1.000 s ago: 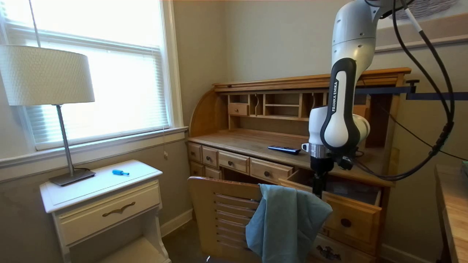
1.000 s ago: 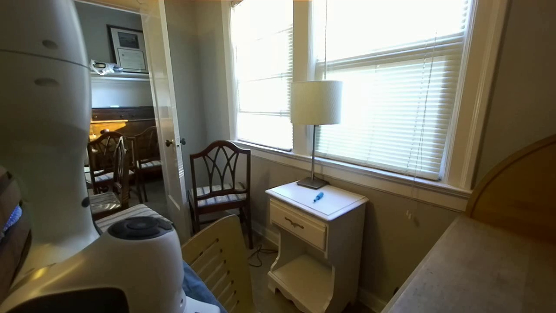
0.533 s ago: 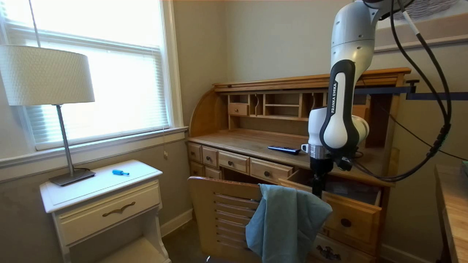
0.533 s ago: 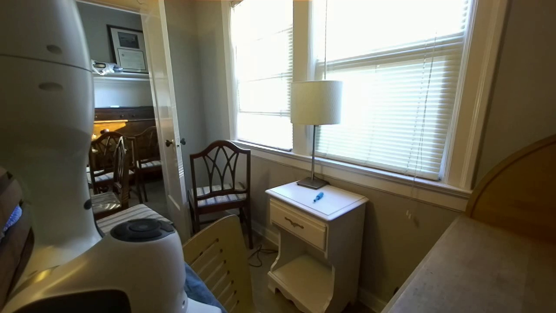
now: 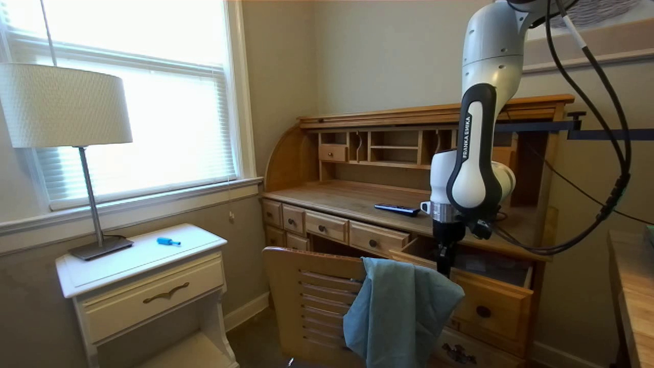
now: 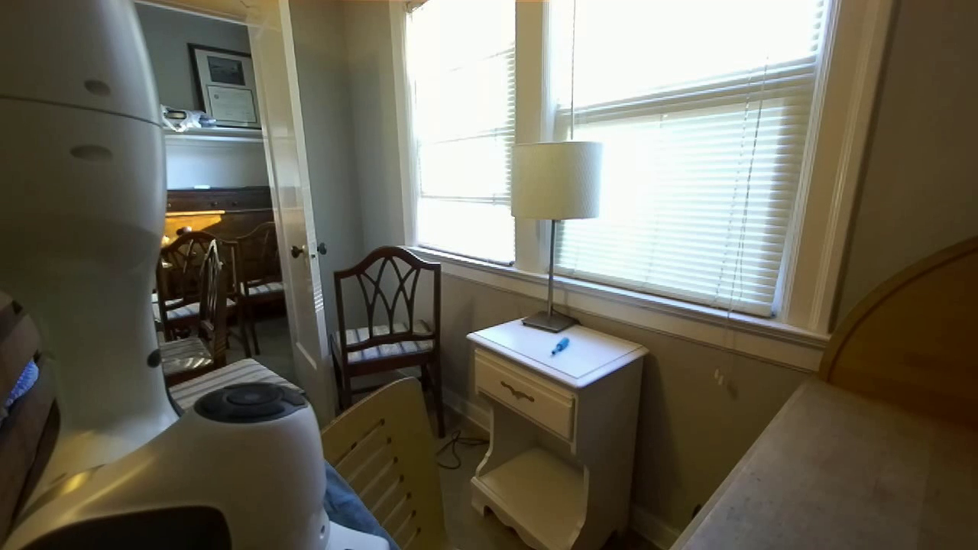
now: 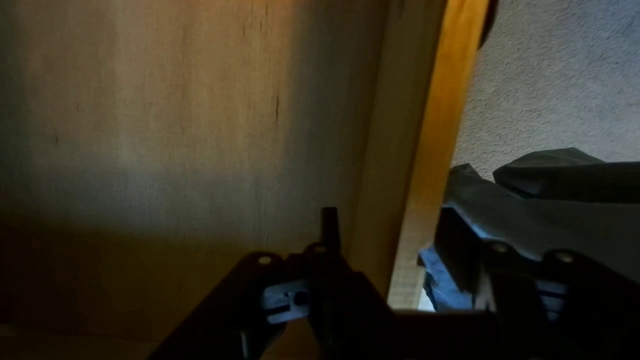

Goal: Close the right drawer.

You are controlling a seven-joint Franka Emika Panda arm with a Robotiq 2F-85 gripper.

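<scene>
Bench (image 5: 334, 194), wooden roll-top. Slatted chair (image 5: 291, 301) in front of bench. Right drawer (image 5: 503, 304) standing open beneath bench top. Hand (image 7: 388, 220) before bench, jaws parted, astride the drawer's front wall. Dark device (image 5: 397, 209) lying on bench.

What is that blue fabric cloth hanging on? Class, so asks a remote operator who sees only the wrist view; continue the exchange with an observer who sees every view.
Observer: The blue fabric cloth is draped over a slatted, light-brown wooden chair back.
Operator: What holds the honey-orange wooden right drawer by my gripper?
Observer: It belongs to a roll-top desk of matching wood.
Operator: Anything on that desk's flat wooden worktop?
Observer: Yes, a slim, dark, oblong device lies there.
</scene>
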